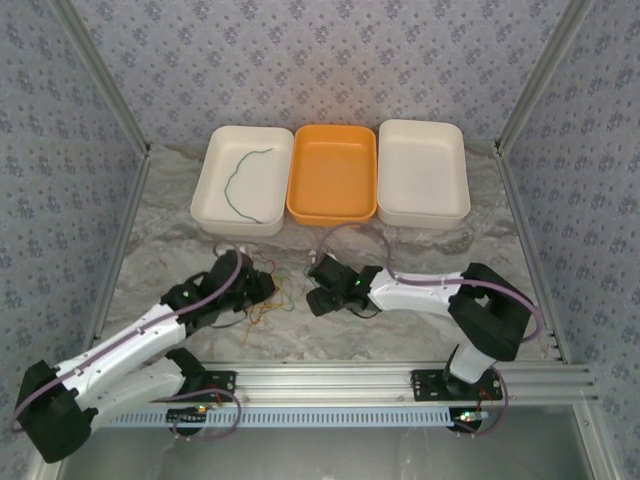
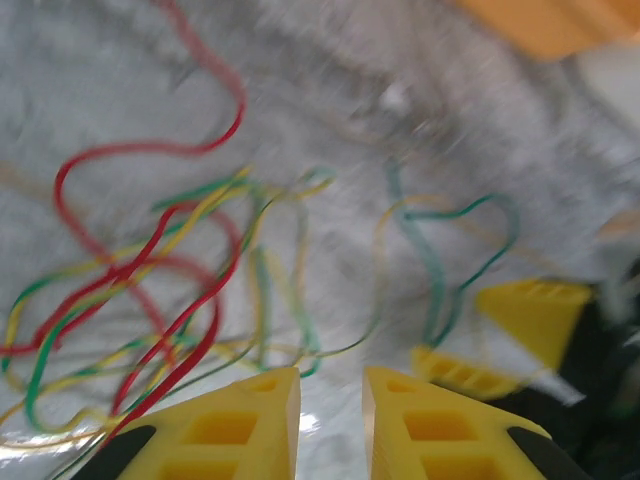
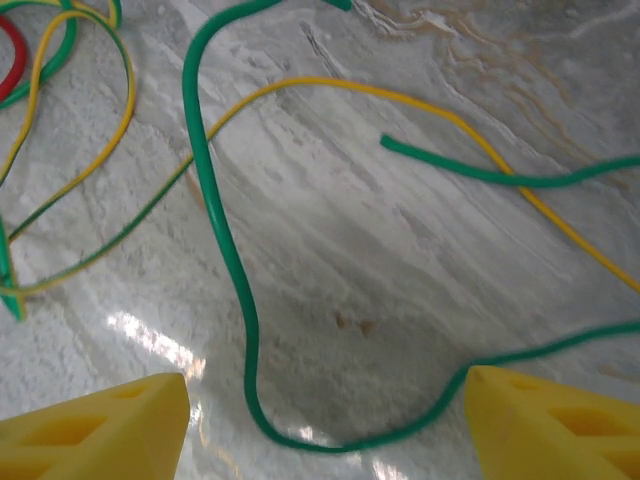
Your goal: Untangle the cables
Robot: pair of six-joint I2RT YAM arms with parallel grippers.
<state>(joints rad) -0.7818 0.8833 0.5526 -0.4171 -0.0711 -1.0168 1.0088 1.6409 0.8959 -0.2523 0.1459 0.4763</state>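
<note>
Three trays line the top of the overhead view: a white tray (image 1: 275, 195) at left with one green cable (image 1: 231, 183) curled inside, an orange tray (image 1: 335, 175) in the middle, and a second white tray (image 1: 425, 170) at right. Lower down, left of centre, the tangle (image 1: 262, 312) of red, green and yellow cables lies on the marbled table (image 1: 400, 240). The left gripper (image 1: 262, 285) is at its upper edge and the right gripper (image 1: 322, 288) is just to its right.

In the left wrist view, the left gripper's fingers stand nearly together at bottom centre, with a slim gap and nothing in it. The blurred tangle spreads over the left half of that frame.

In the right wrist view, the right gripper's fingers sit far apart in the bottom corners, holding nothing. A green loop (image 3: 225, 250) lies on the table between them, and a yellow cable (image 3: 380, 90) crosses it in the upper left.
</note>
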